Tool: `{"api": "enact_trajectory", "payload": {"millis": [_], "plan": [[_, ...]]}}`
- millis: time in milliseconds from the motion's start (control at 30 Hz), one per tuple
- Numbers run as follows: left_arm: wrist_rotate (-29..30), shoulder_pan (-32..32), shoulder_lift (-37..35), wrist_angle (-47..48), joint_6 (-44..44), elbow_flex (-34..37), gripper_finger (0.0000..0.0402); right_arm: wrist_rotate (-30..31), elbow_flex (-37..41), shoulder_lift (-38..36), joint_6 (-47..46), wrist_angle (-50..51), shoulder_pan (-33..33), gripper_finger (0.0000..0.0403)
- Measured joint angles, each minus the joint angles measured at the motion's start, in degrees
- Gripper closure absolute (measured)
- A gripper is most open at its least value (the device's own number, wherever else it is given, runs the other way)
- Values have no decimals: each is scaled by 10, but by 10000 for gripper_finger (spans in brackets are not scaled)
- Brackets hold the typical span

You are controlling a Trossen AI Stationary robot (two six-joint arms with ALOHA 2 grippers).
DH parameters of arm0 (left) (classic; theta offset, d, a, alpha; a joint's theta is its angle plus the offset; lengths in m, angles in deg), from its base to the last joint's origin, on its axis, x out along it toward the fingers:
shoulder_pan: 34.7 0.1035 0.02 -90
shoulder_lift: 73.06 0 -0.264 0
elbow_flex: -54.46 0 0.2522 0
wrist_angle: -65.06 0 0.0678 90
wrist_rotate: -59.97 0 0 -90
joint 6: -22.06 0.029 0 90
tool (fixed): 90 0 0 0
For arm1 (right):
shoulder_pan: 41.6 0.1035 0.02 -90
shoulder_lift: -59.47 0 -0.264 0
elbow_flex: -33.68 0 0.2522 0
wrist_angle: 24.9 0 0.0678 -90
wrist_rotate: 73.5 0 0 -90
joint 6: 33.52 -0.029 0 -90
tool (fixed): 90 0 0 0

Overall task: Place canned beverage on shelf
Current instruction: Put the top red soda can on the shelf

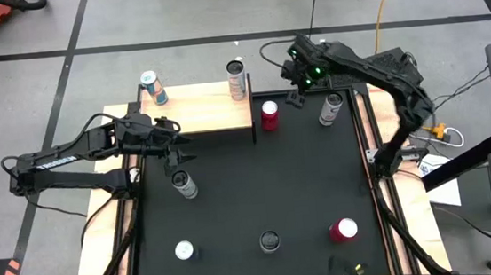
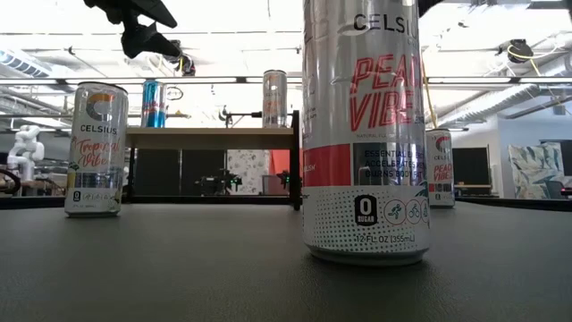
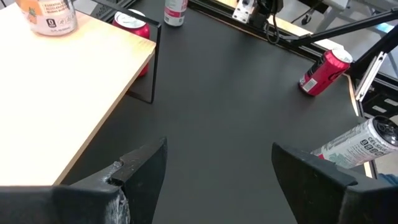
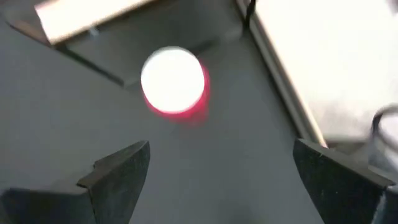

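The red can (image 4: 173, 81) is blurred in the right wrist view; the big silver can (image 2: 364, 130) is cut off at the top of the low view.

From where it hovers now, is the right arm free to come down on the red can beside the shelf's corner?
Probably yes. The right hand, open, hangs just beside the red can; the wooden shelf is close on one side, but nothing covers the can's top.

Glossy metal cans (image 2: 365, 134) stand on a matt black table (image 1: 259, 190) beside a smooth light-wood shelf (image 1: 199, 110).
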Motion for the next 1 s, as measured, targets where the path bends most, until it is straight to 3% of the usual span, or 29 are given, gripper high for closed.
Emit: {"api": "enact_trajectory", "payload": {"millis": [133, 267, 567, 1000], "plan": [[0, 0, 0, -12, 0, 0, 110, -5, 100, -55, -5, -140, 8, 23], [0, 0, 0, -14, 0, 0, 110, 0, 146, -64, -6, -190, 11, 23], [0, 0, 0, -13, 4, 0, 110, -32, 156, -41, -8, -262, 12, 23], [0, 0, 0, -10, 6, 0, 110, -45, 156, 20, -13, -265, 36, 23]]}}
